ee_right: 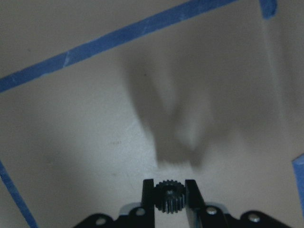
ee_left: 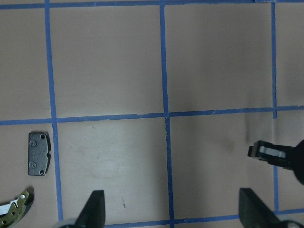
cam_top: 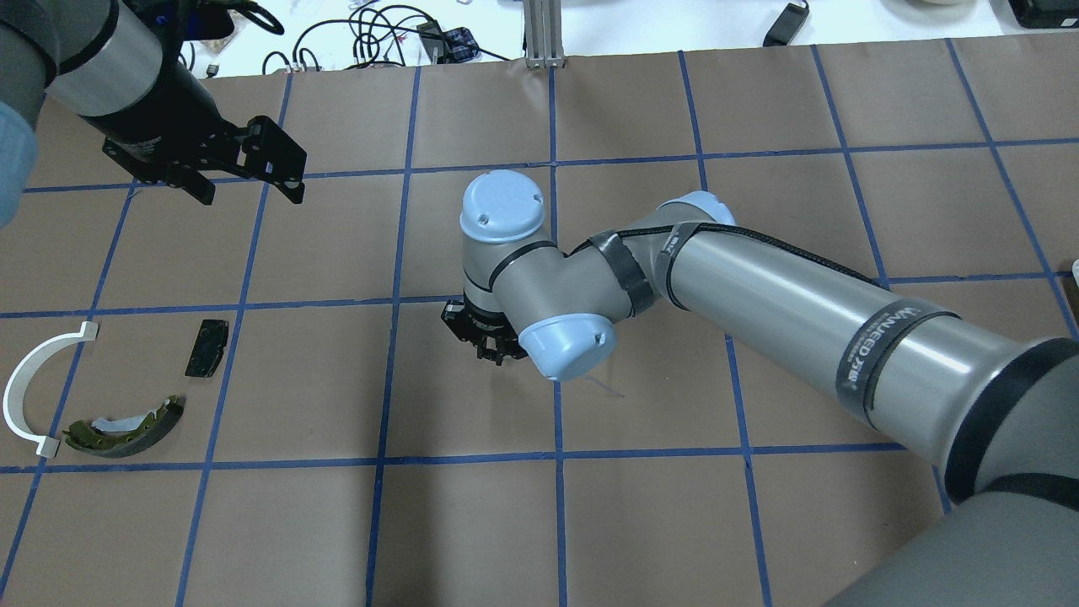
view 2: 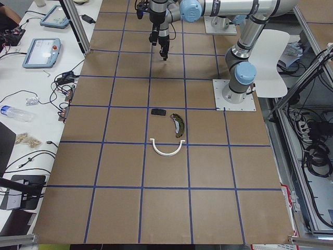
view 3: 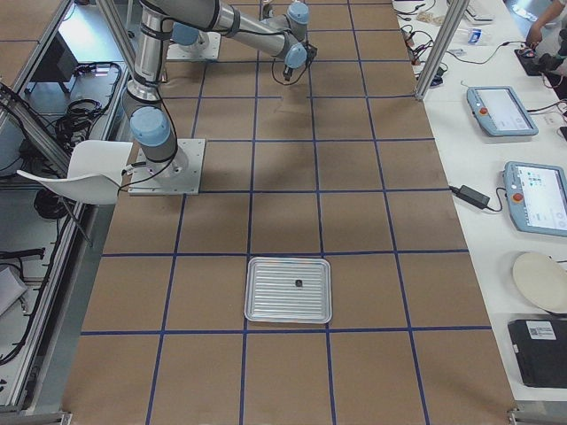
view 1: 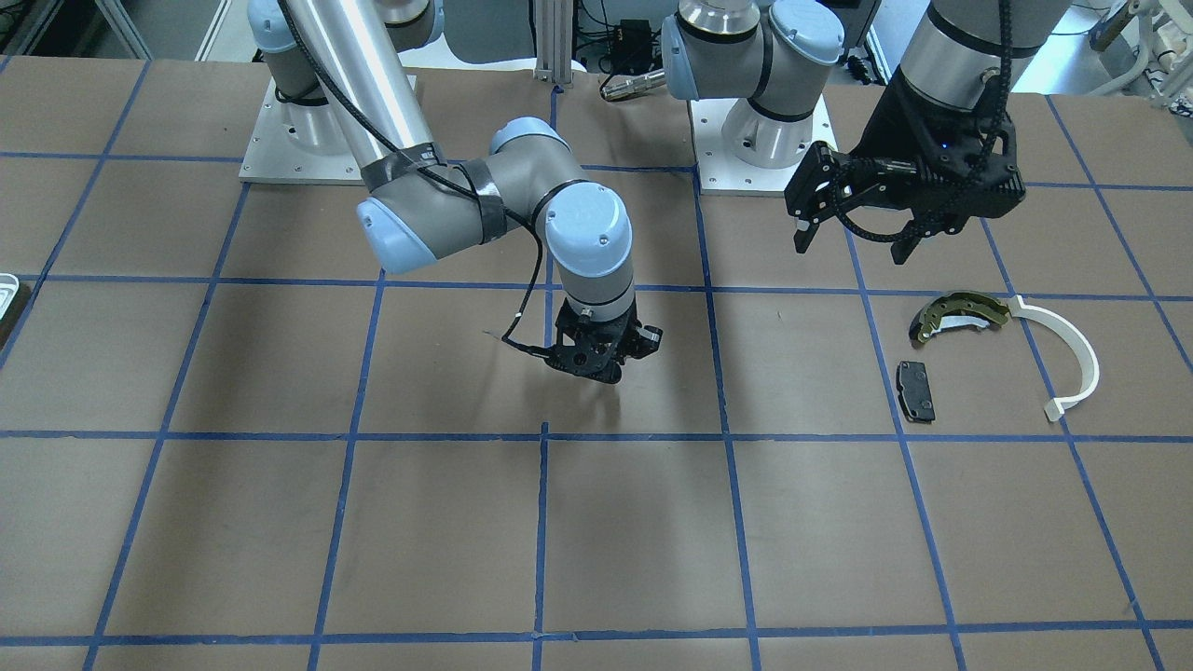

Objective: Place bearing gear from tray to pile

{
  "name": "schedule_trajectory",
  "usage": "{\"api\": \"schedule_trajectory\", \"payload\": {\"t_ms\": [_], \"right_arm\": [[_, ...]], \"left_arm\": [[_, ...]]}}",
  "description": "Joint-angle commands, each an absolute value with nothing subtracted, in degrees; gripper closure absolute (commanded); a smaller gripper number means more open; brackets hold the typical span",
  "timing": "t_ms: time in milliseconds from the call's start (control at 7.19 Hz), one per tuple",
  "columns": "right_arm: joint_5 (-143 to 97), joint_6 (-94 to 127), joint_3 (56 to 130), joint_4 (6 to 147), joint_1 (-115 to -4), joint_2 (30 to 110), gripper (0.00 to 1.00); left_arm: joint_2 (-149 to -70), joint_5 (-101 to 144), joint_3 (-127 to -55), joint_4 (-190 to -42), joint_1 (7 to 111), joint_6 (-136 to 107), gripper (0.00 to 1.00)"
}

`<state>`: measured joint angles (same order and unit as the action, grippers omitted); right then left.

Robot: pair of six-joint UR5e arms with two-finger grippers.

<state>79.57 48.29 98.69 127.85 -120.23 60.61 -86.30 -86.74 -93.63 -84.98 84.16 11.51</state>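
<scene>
My right gripper (ee_right: 170, 190) is shut on a small black toothed bearing gear (ee_right: 169, 198) and holds it just above the brown table near its middle (view 1: 596, 371) (cam_top: 493, 352). My left gripper (view 1: 853, 250) (cam_top: 251, 198) (ee_left: 172, 209) is open and empty, hovering above and behind the pile. The pile is an olive-gold brake shoe (view 1: 960, 315) (cam_top: 126, 430), a white plastic arc (view 1: 1072, 359) (cam_top: 34, 388) and a dark brake pad (view 1: 915, 390) (ee_left: 39, 153). The tray (view 3: 288, 317) lies far from both grippers, with one small dark part (view 3: 299, 283) in it.
The table is brown paper with a blue tape grid. The two arm bases (view 1: 760, 140) stand at its back edge. The tray's white rim (view 1: 6, 294) shows at the front view's left edge. Tablets and cables lie on side benches (view 3: 500, 111).
</scene>
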Motion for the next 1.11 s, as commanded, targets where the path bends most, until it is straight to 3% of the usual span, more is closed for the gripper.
{"api": "schedule_trajectory", "payload": {"t_ms": [0, 557, 974], "right_arm": [[79.2, 42.6, 97.9, 128.1, -119.5, 60.8, 0.00], [84.2, 8.7, 98.2, 113.2, -96.7, 73.0, 0.00], [91.0, -20.4, 98.3, 105.6, -75.0, 77.9, 0.00]], "left_arm": [[-85.7, -90.3, -93.1, -91.8, 84.1, 13.1, 0.00], [-87.6, -89.6, -94.9, -93.4, 84.3, 12.0, 0.00], [-92.3, -85.7, -102.2, -77.9, 88.0, 7.3, 0.00]]}}
